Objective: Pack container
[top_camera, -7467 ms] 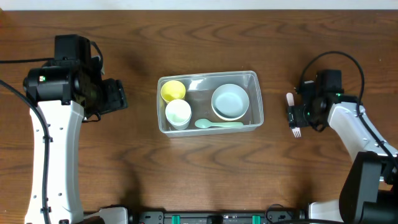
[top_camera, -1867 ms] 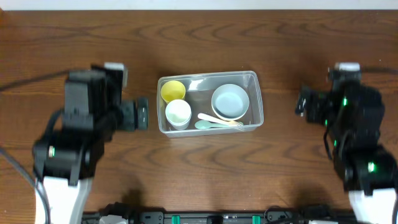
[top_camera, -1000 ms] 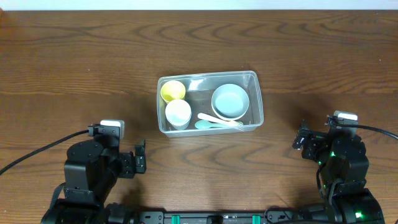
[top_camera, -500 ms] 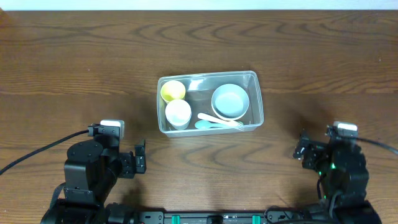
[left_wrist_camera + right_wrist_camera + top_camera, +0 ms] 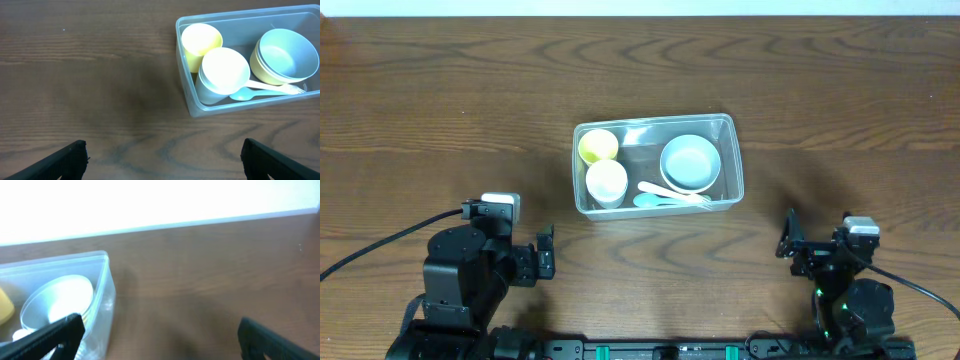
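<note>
The clear plastic container (image 5: 654, 119) sits on the wooden surface (image 5: 440, 90) already loaded. A yellow cup (image 5: 598, 146) and a white cup (image 5: 606, 181) stand against its left short wall, and a pale bowl (image 5: 690, 163) nested in a yellow one fills its right half. A light spoon (image 5: 650, 200) and a white fork (image 5: 678, 193) lie along its near long wall. I judge the tub itself to be light and thin-walled. The sides would likely bow if I squeezed them, and the smooth plastic looks slippery, so a pinch low on a wall would probably slide off. The rolled rim looks like the stiffest part, and that is where I would take hold, one finger inside and one outside. The barest stretch I can see is on the far long wall, between the yellow cup and the bowl. At either short wall an inside finger would crowd the cups or the bowl. The contents are loose and would shift or rattle on any tilt, so I would keep it level and prefer a two-sided lift. My left gripper (image 5: 164, 150) waits to the container's near left and my right gripper (image 5: 160, 327) to its near right, both well apart from it. Each has its fingers spread wide and holds nothing.
</note>
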